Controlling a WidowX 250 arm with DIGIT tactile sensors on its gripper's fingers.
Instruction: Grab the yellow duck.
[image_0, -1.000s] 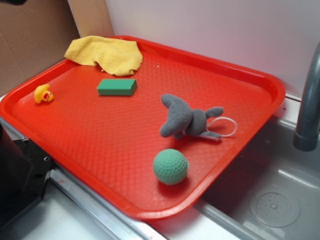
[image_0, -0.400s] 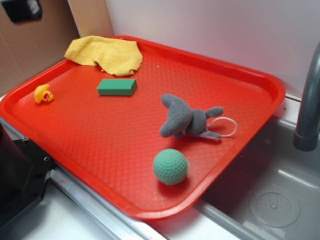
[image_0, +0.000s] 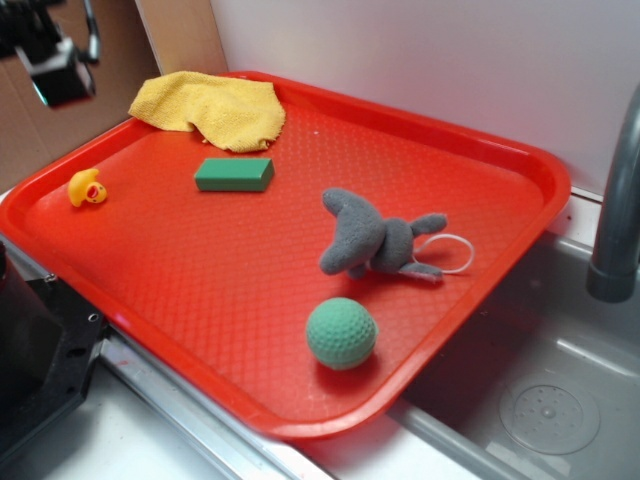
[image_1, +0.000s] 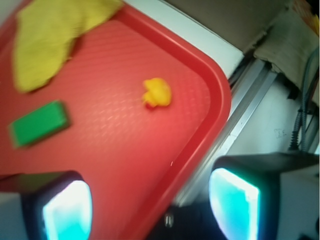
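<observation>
Exterior view gives you the red tray (image_0: 480, 150) filling most of the frame, with the yellow duck (image_0: 87, 187) at its left edge, lying alone on the tray floor just inside the rim. Your gripper (image_0: 60, 60) hangs in the upper left corner of the frame, above and apart from the duck, only partly in shot. Further along the tray you see a yellow cloth (image_0: 210, 108) at the top left, a green block (image_0: 234, 174) below it, a grey plush toy (image_0: 375, 238) near the middle and a green ball (image_0: 341, 332) toward the lower edge.

In the wrist view you look between two spread jaws with nothing held in them; the duck (image_1: 158, 92) sits above centre, near the tray's rim (image_1: 220, 95), well clear of both fingers.
</observation>
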